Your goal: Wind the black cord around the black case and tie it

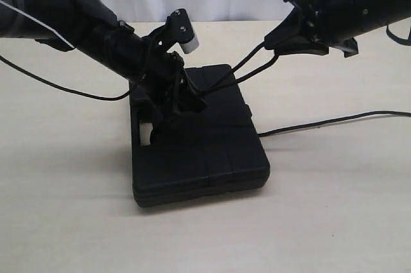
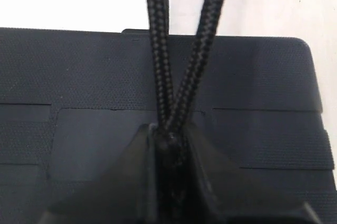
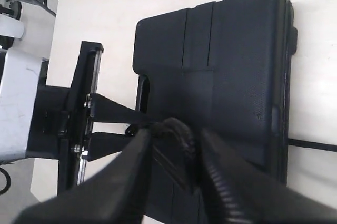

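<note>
The left gripper (image 2: 169,135) has its fingers pinched together on two strands of the black cord (image 2: 158,50), low over the black case (image 2: 263,76). Both strands rise taut across to the right gripper (image 1: 275,48), which is opening with the cord looped over its fingers up above the case's far right corner. In the exterior view the left arm and gripper block the case's far left part and much of the handle cutout (image 1: 146,133). The case lies flat mid-table (image 1: 334,221), long axis running far to near, cutout on its left long edge. More cord trails off right across the table from the case's right side. A thin glossy cable (image 1: 64,87) loops under the left arm, left of the case
</note>
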### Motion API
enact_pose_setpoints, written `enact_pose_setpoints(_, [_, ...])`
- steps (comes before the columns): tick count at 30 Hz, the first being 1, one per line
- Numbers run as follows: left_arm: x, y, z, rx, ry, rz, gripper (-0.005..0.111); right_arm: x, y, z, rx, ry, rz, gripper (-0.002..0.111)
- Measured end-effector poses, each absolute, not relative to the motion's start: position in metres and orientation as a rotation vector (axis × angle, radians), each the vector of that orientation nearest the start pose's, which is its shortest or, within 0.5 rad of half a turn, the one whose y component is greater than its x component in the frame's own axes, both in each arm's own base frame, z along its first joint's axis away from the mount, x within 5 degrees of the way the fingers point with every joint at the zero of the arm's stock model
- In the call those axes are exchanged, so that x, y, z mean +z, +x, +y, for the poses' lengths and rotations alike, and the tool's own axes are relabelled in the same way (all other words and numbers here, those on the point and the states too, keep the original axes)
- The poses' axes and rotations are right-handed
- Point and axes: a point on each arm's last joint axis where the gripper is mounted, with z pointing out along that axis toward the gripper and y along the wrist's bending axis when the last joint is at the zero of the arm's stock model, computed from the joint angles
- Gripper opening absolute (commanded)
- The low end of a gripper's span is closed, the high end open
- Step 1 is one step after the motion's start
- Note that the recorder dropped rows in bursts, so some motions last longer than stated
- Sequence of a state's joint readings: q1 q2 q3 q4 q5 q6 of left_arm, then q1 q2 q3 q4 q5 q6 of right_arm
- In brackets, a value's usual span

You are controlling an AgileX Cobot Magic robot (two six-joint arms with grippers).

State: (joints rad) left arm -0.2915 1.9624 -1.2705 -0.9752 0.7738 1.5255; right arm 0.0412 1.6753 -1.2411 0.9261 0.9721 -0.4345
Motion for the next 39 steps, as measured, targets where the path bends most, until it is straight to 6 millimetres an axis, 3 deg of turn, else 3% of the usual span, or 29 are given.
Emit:
enact_pose_setpoints(5, [0.179, 0.363, -0.164, -0.664, 1.362, 2.098, 0.000, 0.289, 0.340, 0.055, 0.949, -0.008, 2.596, 0.059])
enact_pose_setpoints(10, [0.179, 0.363, -0.164, -0.669, 1.364, 2.098, 0.000, 0.307, 0.332, -0.011, 0.521, 0.215, 2.662, 0.058])
enact_pose_setpoints(14, [0.179, 0.363, -0.164, -0.669, 1.364, 2.098, 0.000, 0.300, 0.323, -0.061, 0.098, 0.472, 2.716, 0.058])
enact_pose_setpoints(18, [0.179, 0.363, -0.164, -0.667, 1.363, 2.098, 0.000, 0.274, 0.326, -0.088, -0.139, 0.624, 2.737, 0.058])
enact_pose_setpoints(25, [0.179, 0.363, -0.164, -0.667, 1.363, 2.098, 0.000, 0.215, 0.357, -0.114, -0.367, 0.770, 2.799, 0.058])
enact_pose_setpoints(29, [0.179, 0.362, -0.165, -0.671, 1.366, 2.098, 0.000, 0.181, 0.375, -0.140, -0.377, 0.904, 2.837, 0.058])
enact_pose_setpoints(35, [0.179, 0.361, -0.165, -0.686, 1.376, 2.097, 0.000, 0.168, 0.391, -0.182, -0.266, 1.142, 2.741, 0.058])
enact_pose_setpoints(39, [0.179, 0.360, -0.165, -0.695, 1.381, 2.097, 0.000, 0.160, 0.392, -0.198, -0.241, 1.233, 2.664, 0.058])
